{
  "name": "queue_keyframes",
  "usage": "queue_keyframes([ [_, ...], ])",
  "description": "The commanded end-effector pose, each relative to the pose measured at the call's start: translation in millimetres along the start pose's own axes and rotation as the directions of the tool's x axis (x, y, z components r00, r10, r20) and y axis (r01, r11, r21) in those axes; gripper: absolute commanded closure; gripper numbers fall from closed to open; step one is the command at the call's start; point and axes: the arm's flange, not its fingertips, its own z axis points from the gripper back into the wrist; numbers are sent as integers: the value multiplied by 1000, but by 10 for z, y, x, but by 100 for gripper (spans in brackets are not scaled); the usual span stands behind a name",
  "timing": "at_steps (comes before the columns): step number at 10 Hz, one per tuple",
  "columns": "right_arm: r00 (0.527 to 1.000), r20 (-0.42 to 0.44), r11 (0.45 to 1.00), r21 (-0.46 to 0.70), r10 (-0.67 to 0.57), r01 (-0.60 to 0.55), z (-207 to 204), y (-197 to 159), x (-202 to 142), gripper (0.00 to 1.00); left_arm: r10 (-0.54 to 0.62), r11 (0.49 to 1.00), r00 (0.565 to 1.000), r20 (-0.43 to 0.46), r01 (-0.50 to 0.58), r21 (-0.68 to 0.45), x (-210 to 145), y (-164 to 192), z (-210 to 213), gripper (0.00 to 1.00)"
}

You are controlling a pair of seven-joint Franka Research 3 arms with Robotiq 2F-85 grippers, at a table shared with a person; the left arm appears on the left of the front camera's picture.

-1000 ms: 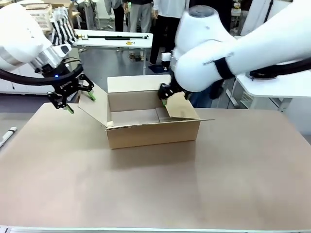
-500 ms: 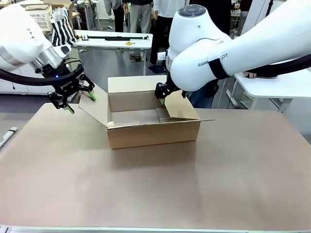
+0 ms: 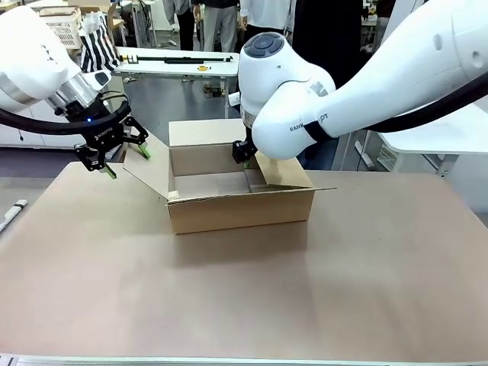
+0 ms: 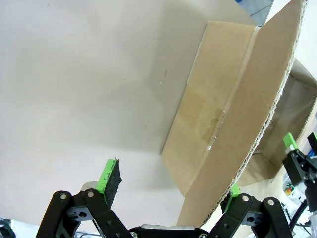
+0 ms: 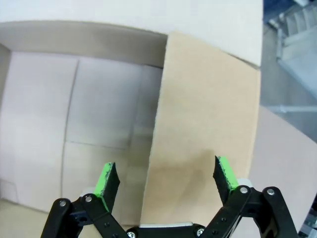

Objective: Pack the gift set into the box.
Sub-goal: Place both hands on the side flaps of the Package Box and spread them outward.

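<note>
The box (image 3: 229,206) stands open in the middle of the table, its inside bare as far as I can see. Its left flap (image 3: 149,171) leans outward, and my left gripper (image 3: 127,162) hangs open just beside it. In the left wrist view the flap's corrugated edge (image 4: 257,129) runs down between the open fingers of my left gripper (image 4: 173,186). My right gripper (image 3: 244,156) hovers over the box's inner right side. It is open in the right wrist view (image 5: 165,177), with the right flap (image 5: 203,129) lying below and between its fingers. The gift set is out of view.
A person in dark clothes (image 3: 328,30) stands right behind the box. A white table (image 3: 183,59) with tools is farther back, and another white table (image 3: 435,141) stands at the right. A small white object (image 3: 11,210) lies at the table's left edge.
My right arm has moved slightly left, with its gripper still at the right flap. The left arm and the box have not moved.
</note>
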Motion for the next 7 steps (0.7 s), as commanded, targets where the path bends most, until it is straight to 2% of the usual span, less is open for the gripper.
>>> queue_keyframes([
  [1,999,-28,998,-66,-21,19,-106,99,39,0,13,1000,1000,8,-13,19,-17,-5,22,0],
  [3,999,-27,988,-149,-39,35,-181,59,20,0,13,1000,1000,8,-13,19,-17,-5,22,0],
  [5,997,-7,972,-222,-81,78,-80,-162,64,0,13,1000,1000,8,-13,19,-17,-5,22,0],
  [7,995,-14,965,-247,-100,94,25,-398,89,0,13,1000,1000,8,-13,19,-17,-5,22,0],
])
